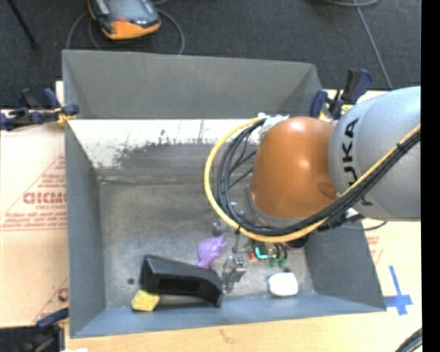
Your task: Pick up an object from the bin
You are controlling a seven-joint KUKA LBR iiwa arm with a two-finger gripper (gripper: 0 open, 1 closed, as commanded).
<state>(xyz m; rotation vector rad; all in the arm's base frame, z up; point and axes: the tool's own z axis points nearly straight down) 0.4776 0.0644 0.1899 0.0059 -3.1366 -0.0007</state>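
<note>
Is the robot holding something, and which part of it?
It cannot be told. The gripper sits by the right end of the black block, near a purple thing.

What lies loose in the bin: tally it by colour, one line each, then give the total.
Black: 1, the long wedge-shaped block
Yellow: 1, the small piece
Purple: 1, the small lump
White: 1, the rounded piece
Total: 4 in plain sight; a green speck under the arm is too hidden to count.
</note>
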